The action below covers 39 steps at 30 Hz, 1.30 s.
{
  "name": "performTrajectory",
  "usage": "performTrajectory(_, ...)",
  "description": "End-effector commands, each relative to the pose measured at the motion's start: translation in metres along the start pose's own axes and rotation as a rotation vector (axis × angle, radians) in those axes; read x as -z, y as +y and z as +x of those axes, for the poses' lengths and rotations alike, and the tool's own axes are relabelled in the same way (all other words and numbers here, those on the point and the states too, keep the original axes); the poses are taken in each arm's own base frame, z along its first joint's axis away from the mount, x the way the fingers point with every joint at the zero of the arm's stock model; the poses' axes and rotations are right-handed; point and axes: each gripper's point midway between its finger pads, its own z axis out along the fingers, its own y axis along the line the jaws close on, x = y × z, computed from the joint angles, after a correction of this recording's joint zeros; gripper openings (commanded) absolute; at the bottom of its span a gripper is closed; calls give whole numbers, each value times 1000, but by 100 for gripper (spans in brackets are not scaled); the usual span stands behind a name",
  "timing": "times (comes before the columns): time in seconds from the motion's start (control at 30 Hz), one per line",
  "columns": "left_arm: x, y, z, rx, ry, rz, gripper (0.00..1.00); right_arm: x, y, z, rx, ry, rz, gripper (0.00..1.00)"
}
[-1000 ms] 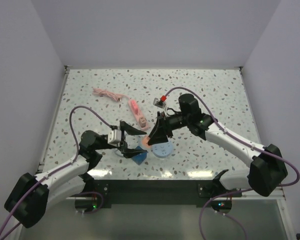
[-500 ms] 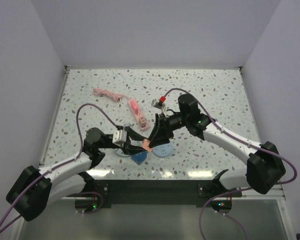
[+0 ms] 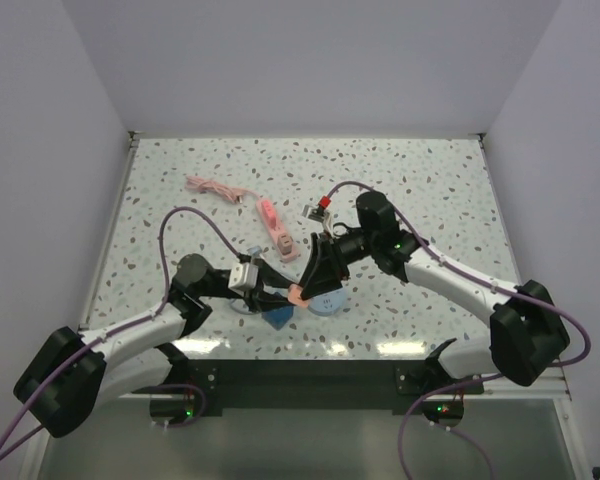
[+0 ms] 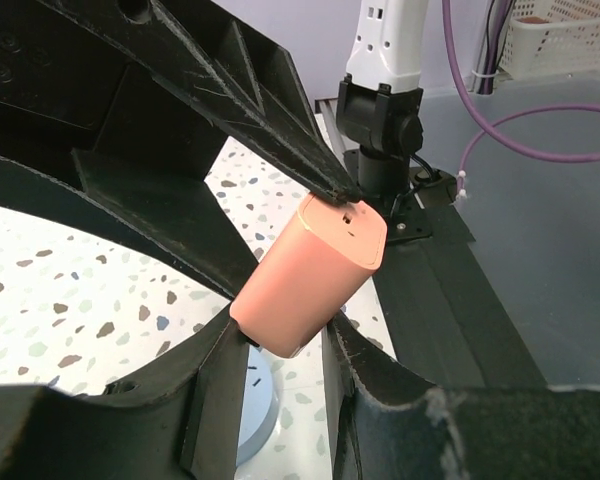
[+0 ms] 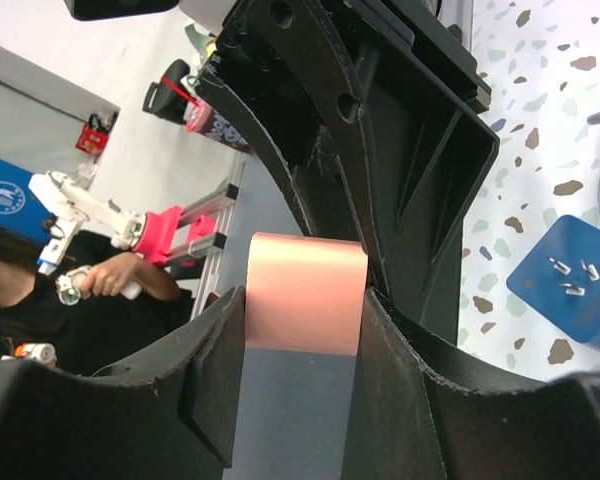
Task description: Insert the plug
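Holds the pink block (image 3: 297, 293) off the speckled table (image 3: 430, 170), close to the near edge and about midway between left and right, gripped from both sides at once. Clenches the left gripper (image 4: 285, 345) on the block's lower end, with one finger (image 4: 215, 350) against each flank. Pinches the same block with the right gripper (image 5: 305, 315) from the right, jaws closed flat on two opposite faces. Shows, in the left wrist view, a small slot in the block's upper end face, right at the tip of a right finger.

Shows a blue square plug (image 5: 570, 280) lying on the table just on the near side of the grippers, metal prongs up. Places a pale blue disc (image 3: 327, 300) beside it on the right, partly under the held block. Farther off, shows a pink strip (image 3: 275, 228), a loose pink cable (image 3: 215, 187) to its far left, and a small red-and-white piece (image 3: 320, 205) mounted on the right arm's wrist.
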Motion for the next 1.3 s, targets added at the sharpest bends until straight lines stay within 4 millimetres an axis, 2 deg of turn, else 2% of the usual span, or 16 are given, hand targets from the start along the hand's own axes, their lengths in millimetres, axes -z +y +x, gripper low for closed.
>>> performTrajectory(0.0, -8, -17, -20, -88, -47, 107, 0, -3, -17, -16, 54, -83, 80, 47)
performTrajectory(0.07, -7, -21, -24, -97, -65, 121, 0, -4, -20, -16, 59, -92, 83, 50)
performTrajectory(0.33, -6, -24, -21, -83, -59, 134, 0, 0, -38, -18, 41, -121, 180, 85)
performTrajectory(0.47, -8, -20, -12, -41, -34, 130, 0, 19, -57, -28, 98, -137, 409, 87)
performTrajectory(0.5, -9, -19, -12, -32, -31, 128, 0, 28, -52, -27, 145, -136, 461, 87)
performTrajectory(0.57, -11, -16, -8, -3, -18, 126, 0, 47, -63, -33, 208, -178, 624, 88)
performTrajectory(0.6, -11, -15, -7, 10, -15, 124, 0, 57, -49, -38, 265, -215, 657, 88)
performTrajectory(0.67, -13, -12, -4, 35, -5, 116, 0, 80, -54, -42, 307, -272, 804, 88)
performTrajectory(0.7, -14, -10, -3, 54, 2, 108, 0, 88, -41, -45, 349, -306, 825, 88)
performTrajectory(0.77, -17, -3, -3, 76, 10, 90, 0, 94, -33, -43, 379, -325, 848, 86)
performTrajectory(0.87, -19, 1, 1, 101, 24, 85, 0, 91, -22, -35, 434, -312, 846, 85)
performTrajectory(0.97, -21, 9, -2, 104, 10, 44, 0, 95, -37, -24, 381, -290, 918, 85)
performTrajectory(1.1, -22, 29, 12, 139, 45, -51, 0, 94, -51, -6, 314, -281, 929, 84)
performTrajectory(1.17, -22, 38, 22, 167, 63, -104, 0, 106, -59, 1, 259, -301, 1009, 84)
performTrajectory(1.2, -22, 42, 26, 184, 68, -130, 0, 117, -66, 15, 204, -272, 1078, 84)
performTrajectory(1.27, -23, 49, 33, 207, 77, -176, 0, 142, -76, 21, 134, -303, 1235, 85)
